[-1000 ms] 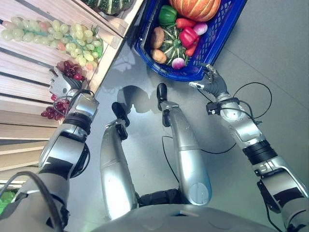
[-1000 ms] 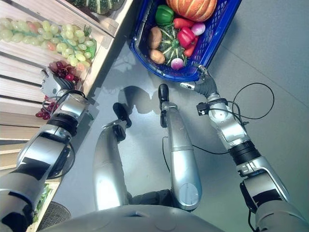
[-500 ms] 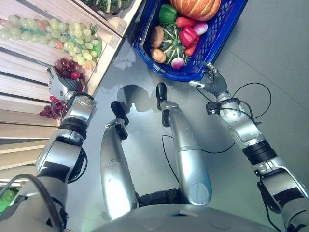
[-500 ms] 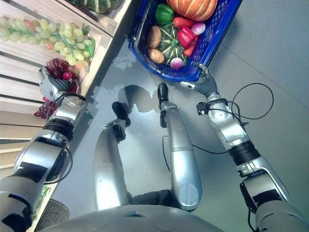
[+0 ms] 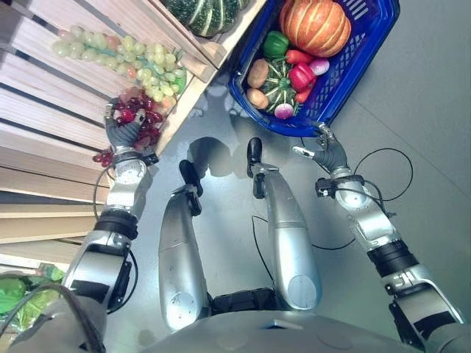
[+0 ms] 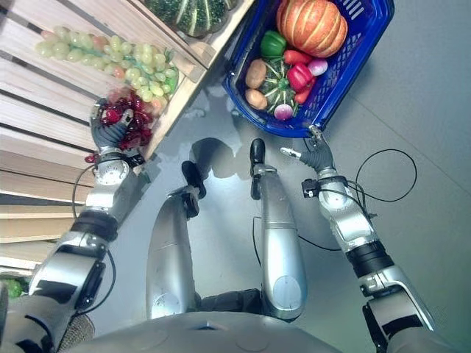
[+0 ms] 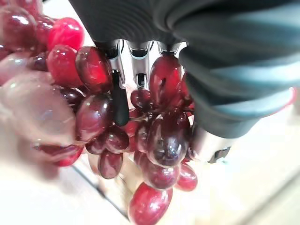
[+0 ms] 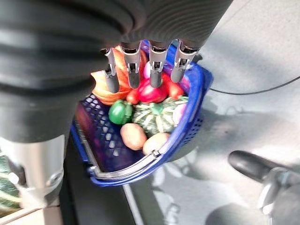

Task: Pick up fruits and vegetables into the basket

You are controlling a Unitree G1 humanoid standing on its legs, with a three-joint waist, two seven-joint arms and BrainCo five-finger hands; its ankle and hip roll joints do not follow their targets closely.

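Note:
A bunch of red grapes (image 5: 140, 112) is just over the edge of the wooden shelf (image 5: 51, 95). My left hand (image 5: 124, 136) holds it, and in the left wrist view its fingers (image 7: 119, 101) curl in among the red grapes (image 7: 164, 136). The blue basket (image 5: 352, 66) stands on the floor ahead and holds a pumpkin (image 5: 316, 26), a green pepper, a red pepper, potatoes and a striped squash. Just short of the basket's near rim, my right hand (image 5: 329, 156) is open. Its straight fingers (image 8: 133, 70) point at the basket (image 8: 140, 168).
Green grapes (image 5: 140, 59) lie on the shelf just beyond the red bunch. A dark green squash (image 5: 206, 13) sits in the crate behind them. Leafy greens (image 5: 15, 294) show low on the left. Grey floor spreads between the shelf and the basket.
The camera has shifted. My left hand has closed on the red grapes, turned and risen with them. The right hand stays by the basket's rim.

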